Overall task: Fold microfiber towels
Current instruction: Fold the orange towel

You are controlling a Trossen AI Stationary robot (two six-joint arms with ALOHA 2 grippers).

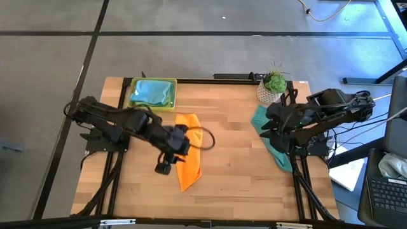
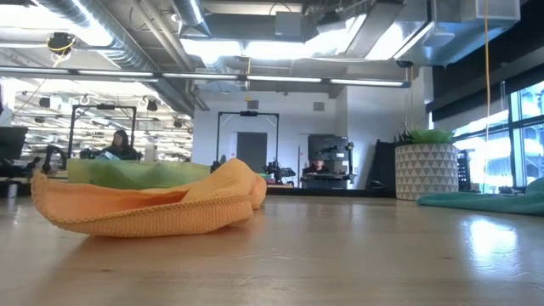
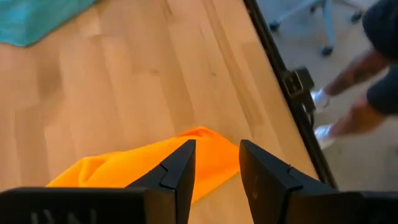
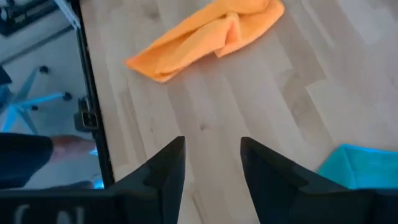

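Note:
An orange towel [image 1: 187, 152] lies crumpled in a long, loosely folded shape at the table's middle; it also shows in the low view [image 2: 153, 204] and the right wrist view [image 4: 211, 34]. My left gripper [image 1: 166, 165] hovers open beside and above the towel's near end [image 3: 205, 146], touching nothing. A teal towel [image 1: 273, 143] lies at the table's right edge. My right gripper [image 4: 211, 162] is open and empty above the table next to the teal towel [image 4: 360, 165]. Light blue towels [image 1: 152, 92] lie in the tray.
The yellow-green tray [image 1: 132, 95] stands at the far left. A potted plant [image 1: 273, 86] in a patterned white pot [image 2: 425, 170] stands at the far right. A person's legs [image 3: 354, 93] show beyond the near table edge. Bare wood lies between the two towels.

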